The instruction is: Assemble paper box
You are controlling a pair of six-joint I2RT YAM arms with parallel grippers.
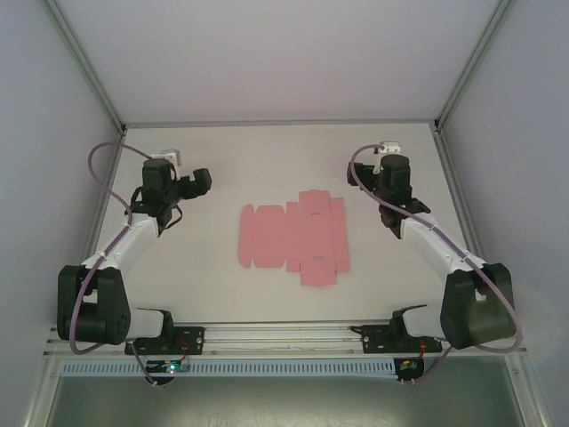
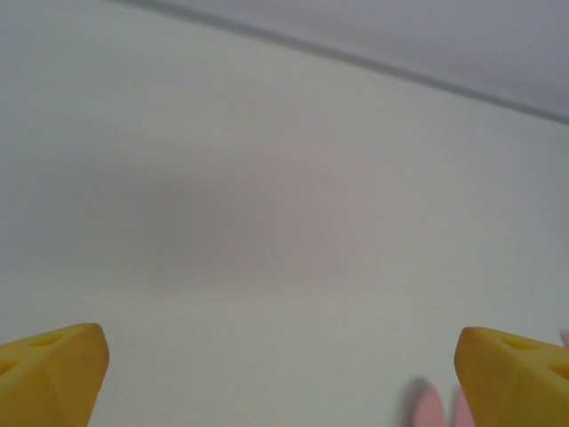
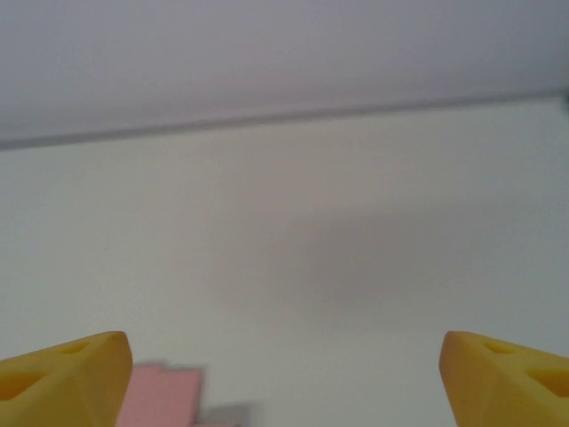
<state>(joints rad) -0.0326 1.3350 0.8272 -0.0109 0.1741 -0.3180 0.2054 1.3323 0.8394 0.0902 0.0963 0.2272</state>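
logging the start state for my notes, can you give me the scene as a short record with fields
stage: folding not begun
paper box: flat pink cut-out sheet with flaps, lying unfolded near the middle of the table
left gripper: open, holding nothing, left of the sheet, not touching it
right gripper: open, holding nothing, right of the sheet, not touching it
table: plain white surface, walled on three sides

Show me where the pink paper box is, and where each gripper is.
paper box (image 1: pixel 292 237): top view, middle panel of the flat pink sheet.
left gripper (image 2: pixel 281 365): left wrist view, gap midway between its yellow fingertips.
right gripper (image 3: pixel 284 365): right wrist view, gap midway between its yellow fingertips.
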